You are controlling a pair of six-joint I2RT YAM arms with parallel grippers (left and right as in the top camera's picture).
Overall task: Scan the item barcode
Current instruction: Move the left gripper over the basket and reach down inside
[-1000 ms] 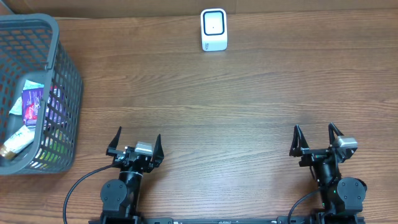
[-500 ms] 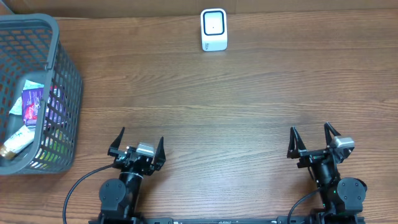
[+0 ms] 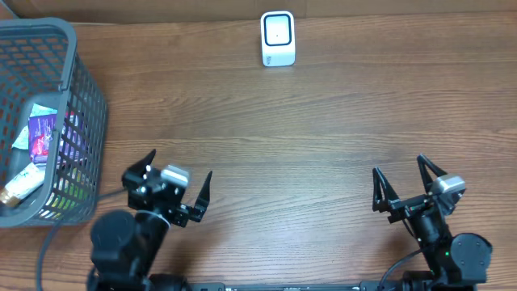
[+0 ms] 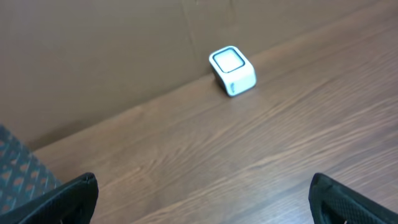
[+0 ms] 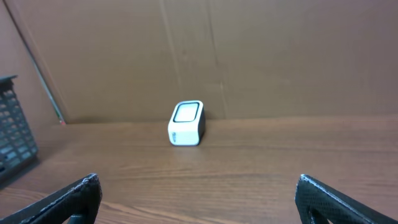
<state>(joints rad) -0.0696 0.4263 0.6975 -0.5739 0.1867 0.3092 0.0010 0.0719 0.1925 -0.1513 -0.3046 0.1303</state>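
The left gripper [image 3: 180, 163] is seen at the near left of the table [image 3: 307, 129], raised off the wood and angled a little away from the basket [image 3: 71, 61]. Its jaws are spread wide and nothing is held between them. The right gripper [image 3: 397, 166] is seen at the near right, well apart from the left one, with its jaws likewise spread wide and empty. The white scanner [image 3: 278, 38] is stood upright at the far edge of the table, roughly centred, just in front of the cardboard wall [image 5: 261, 50]. In the left wrist view the scanner [image 4: 233, 71] is shown well ahead of the dark fingers [image 4: 59, 199], up and right of centre; in the right wrist view the scanner [image 5: 186, 123] is framed between the two fingers [image 5: 339, 199], slightly left of centre. The grey mesh basket is placed at the left edge of the table. The items are kept inside it: a purple packet [image 3: 42, 133] and a tube [image 3: 20, 184] are made out, and other coloured packs are glimpsed through the mesh. Barcodes are too small to be told.
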